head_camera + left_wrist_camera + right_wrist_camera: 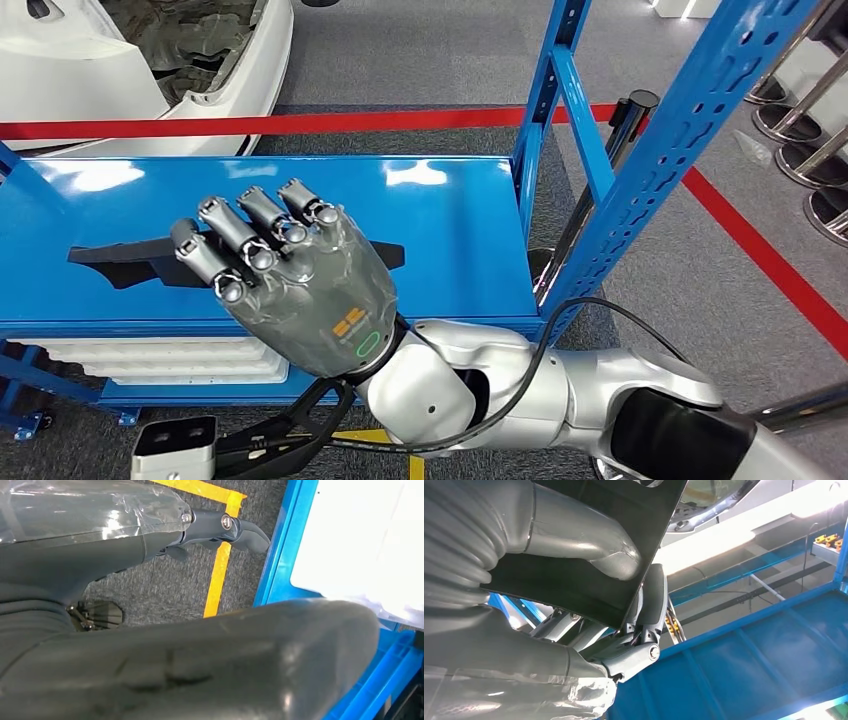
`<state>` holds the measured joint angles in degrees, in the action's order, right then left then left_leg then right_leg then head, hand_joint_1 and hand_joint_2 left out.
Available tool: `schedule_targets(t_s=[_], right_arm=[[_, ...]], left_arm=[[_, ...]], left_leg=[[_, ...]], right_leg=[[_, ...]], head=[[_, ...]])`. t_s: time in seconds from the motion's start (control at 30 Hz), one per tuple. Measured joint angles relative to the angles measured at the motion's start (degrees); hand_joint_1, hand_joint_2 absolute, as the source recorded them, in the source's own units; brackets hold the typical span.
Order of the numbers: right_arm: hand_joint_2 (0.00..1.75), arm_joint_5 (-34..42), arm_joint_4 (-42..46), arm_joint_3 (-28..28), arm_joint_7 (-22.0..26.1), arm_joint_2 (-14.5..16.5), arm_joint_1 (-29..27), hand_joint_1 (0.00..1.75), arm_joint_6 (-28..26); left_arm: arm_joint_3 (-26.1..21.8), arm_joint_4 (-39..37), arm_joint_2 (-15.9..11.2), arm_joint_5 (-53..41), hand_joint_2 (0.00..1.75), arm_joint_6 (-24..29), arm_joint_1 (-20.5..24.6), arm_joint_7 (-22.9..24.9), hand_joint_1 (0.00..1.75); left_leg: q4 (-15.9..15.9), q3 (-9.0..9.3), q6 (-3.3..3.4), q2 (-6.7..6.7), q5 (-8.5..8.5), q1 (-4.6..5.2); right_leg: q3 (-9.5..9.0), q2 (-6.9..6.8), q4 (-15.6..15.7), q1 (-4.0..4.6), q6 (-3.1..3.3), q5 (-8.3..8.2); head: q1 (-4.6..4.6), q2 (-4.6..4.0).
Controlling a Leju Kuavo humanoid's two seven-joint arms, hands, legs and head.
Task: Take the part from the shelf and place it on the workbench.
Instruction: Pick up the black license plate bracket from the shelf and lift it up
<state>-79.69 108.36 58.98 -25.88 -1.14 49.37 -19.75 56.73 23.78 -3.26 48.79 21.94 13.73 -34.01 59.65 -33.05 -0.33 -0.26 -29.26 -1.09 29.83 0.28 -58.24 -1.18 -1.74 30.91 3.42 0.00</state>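
A flat black part (120,262) lies long and narrow across the blue shelf (450,230), its ends sticking out on either side of my right hand (300,280). That hand covers the part's middle with its back up and fingers curled. In the right wrist view the grey thumb (589,540) presses on the black part (574,587) while dark fingers (651,600) clamp it from the other side. I cannot tell whether the part is off the shelf surface. My left hand (100,565) hangs low beside the shelf over grey carpet, holding nothing.
A slanted blue shelf post (640,160) stands right of my right hand. White foam trays (170,360) fill the lower shelf. Behind the shelf are a white car body (120,70) and a red barrier belt (300,122). Stanchion bases (800,130) stand far right. Yellow tape (220,570) marks the floor.
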Motion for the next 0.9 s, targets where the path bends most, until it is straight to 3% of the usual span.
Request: schedule_targets(t_s=[0.43, 0.9], right_arm=[[1.75, 0.22, 0.02, -0.01, -0.71, -0.03, -0.02, 1.75, 0.17], [1.75, 1.27, 0.02, -0.64, -1.86, -0.45, -0.01, 1.75, -0.02]], left_arm=[[-2.27, 0.00, 0.39, 0.36, 0.00, 2.74, -0.24, 3.10, 0.00], [-4.45, -0.02, 1.44, 1.04, 0.00, 3.16, -0.90, 2.97, 0.00]], left_leg=[[0.00, 0.00, 0.00, 0.00, 0.00, 0.00], [0.00, 0.00, 0.00, 0.00, 0.00, 0.00]], right_leg=[[0.00, 0.00, 0.00, 0.00, 0.00, 0.00], [0.00, 0.00, 0.00, 0.01, 0.00, 0.00]], head=[[0.00, 0.00], [-0.01, 0.00]])
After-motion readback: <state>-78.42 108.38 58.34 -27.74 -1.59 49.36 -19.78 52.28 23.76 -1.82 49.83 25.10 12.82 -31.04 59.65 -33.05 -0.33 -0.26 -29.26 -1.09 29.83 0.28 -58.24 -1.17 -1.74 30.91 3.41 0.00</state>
